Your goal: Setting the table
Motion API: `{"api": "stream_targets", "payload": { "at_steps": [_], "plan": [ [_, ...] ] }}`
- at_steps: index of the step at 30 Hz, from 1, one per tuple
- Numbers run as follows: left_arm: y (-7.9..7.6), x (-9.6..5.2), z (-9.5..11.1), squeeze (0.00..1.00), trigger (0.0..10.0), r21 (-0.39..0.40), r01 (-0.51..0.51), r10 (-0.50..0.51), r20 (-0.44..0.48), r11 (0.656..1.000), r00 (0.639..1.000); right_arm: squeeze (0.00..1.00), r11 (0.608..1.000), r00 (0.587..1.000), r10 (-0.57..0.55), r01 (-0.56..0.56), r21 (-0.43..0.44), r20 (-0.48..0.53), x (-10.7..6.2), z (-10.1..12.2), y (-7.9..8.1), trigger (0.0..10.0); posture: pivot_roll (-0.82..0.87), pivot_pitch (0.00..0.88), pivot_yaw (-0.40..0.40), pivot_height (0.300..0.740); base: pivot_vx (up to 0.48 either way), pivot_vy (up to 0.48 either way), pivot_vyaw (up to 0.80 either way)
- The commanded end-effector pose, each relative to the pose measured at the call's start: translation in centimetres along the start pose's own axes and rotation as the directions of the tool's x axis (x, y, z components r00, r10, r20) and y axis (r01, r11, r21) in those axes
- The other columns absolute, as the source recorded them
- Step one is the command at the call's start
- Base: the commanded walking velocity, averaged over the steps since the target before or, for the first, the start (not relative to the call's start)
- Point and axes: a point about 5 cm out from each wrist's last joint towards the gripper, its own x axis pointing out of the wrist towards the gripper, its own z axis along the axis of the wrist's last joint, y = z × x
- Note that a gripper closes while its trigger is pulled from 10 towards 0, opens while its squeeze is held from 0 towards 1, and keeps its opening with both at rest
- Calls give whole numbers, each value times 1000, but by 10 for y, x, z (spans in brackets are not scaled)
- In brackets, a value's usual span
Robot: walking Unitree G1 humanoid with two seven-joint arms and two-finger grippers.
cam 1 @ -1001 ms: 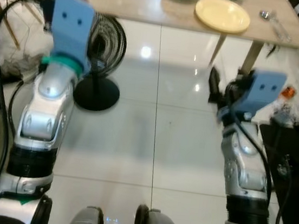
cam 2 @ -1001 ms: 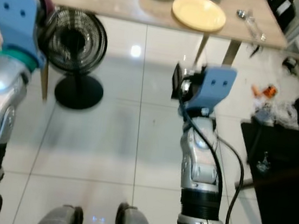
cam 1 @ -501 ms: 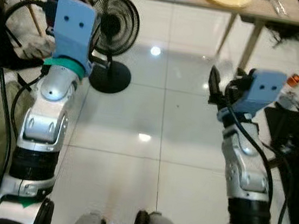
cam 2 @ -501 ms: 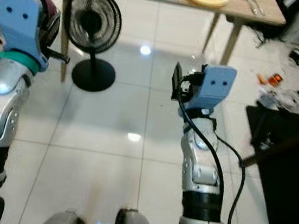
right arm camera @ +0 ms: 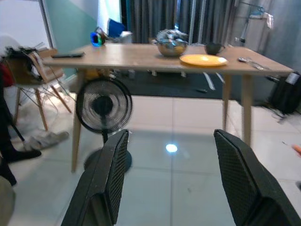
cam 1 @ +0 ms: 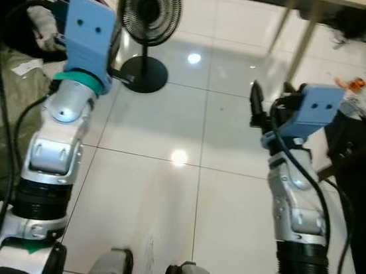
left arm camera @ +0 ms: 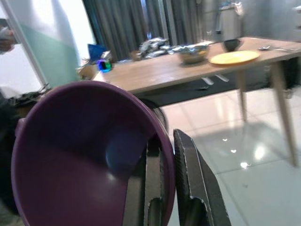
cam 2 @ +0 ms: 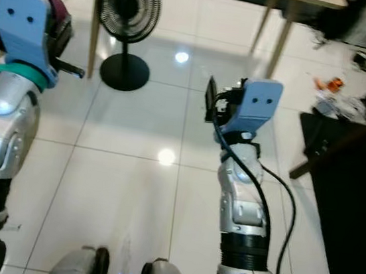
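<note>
Your left claw (left arm camera: 164, 188) is raised at chest height with the forearm stretched ahead, its black fingers pinching the rim of a smooth, deep purple bowl (left arm camera: 80, 155). Your right claw (right arm camera: 174, 188) is held up likewise and points ahead, its two ribbed black fingers spread wide with nothing between them. Beyond it stands the long wooden desk (right arm camera: 141, 59) on slim legs, carrying a flat yellow plate (right arm camera: 203, 60), a shiny metal bowl (right arm camera: 171, 47) and a dark cup (right arm camera: 214, 48). A round black fan (right arm camera: 103, 107) stands on the glossy white tiled floor (cam 1: 162, 195).
</note>
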Motion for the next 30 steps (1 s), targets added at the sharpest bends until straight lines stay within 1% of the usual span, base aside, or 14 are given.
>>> {"api": "stream_targets", "payload": {
  "at_steps": [1,19,22,24,30],
  "plan": [
    [4,-3,-3,0,10000,-1,-14,14,-6,1000,1000,0,1000,1000,10,-10,6,-18,-2,-4,4,10000,64,64,8,740,-442,0,0],
    [3,-2,-3,0,10000,-7,-12,12,-4,1000,1000,0,1000,1000,15,-15,3,-21,-1,-4,4,10000,61,63,4,740,-442,0,0],
    [2,-1,-3,0,10000,-17,-11,11,-7,1000,1000,0,1000,1000,21,-21,4,-23,-1,-5,5,10000,61,62,4,740,-195,0,0],
    [0,-1,-3,0,10000,-54,-4,3,-13,999,1000,0,1000,999,26,-26,7,-23,-1,-4,5,10000,59,58,4,740,0,0,-700],
    [-1,0,-2,0,10000,-63,2,-3,-10,998,1000,0,1000,999,28,-28,10,-22,0,-4,5,10000,56,53,5,740,0,0,-800]
  ]
}}
